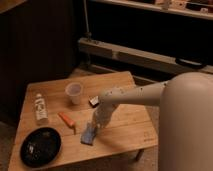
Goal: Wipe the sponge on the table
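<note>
Wooden table (pixel 127 120) in dim room (pixel 40 45): gripper (pixel 95 126) over sponge (pixel 88 135).

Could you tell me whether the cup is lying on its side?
No, the cup stands upright on the table, while the tool is down at the blue sponge.
</note>
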Robot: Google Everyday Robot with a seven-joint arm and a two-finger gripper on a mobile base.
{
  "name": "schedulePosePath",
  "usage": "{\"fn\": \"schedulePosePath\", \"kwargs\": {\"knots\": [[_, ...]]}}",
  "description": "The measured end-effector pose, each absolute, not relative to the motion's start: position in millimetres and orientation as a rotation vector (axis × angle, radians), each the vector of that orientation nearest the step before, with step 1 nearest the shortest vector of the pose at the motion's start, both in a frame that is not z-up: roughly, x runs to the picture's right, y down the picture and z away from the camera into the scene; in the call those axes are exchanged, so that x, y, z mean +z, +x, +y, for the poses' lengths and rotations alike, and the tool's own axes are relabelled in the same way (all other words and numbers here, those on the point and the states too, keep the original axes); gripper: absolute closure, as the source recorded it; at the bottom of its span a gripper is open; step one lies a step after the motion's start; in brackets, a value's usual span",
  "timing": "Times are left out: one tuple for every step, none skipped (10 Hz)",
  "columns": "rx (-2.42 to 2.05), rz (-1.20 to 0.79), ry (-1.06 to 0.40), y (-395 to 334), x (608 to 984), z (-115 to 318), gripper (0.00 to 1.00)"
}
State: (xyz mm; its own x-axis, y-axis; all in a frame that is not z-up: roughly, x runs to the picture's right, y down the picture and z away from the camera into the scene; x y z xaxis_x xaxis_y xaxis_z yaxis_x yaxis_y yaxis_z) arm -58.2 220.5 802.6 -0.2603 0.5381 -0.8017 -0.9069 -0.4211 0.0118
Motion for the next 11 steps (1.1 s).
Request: {"fn": "schedulePosePath", "kwargs": {"knots": [[1.842, 0.610, -0.917, -58, 803, 222, 0.60], [1.841, 0.621, -0.917, -58, 802, 223, 0.60], [1.842, 0.631, -0.917, -57, 802, 225, 0.60], [1.839, 0.635, -0.917, -57, 801, 225, 0.57], [1.830, 0.632, -0.914, -58, 798, 224, 0.48], [1.818, 0.615, -0.905, -61, 790, 217, 0.34], [1.812, 0.603, -0.897, -62, 782, 211, 0.27], [1.810, 0.590, -0.887, -64, 774, 203, 0.21], [1.804, 0.571, -0.874, -67, 762, 192, 0.20], [1.803, 0.562, -0.871, -69, 759, 188, 0.20], [1.795, 0.554, -0.870, -71, 759, 187, 0.20]]}}
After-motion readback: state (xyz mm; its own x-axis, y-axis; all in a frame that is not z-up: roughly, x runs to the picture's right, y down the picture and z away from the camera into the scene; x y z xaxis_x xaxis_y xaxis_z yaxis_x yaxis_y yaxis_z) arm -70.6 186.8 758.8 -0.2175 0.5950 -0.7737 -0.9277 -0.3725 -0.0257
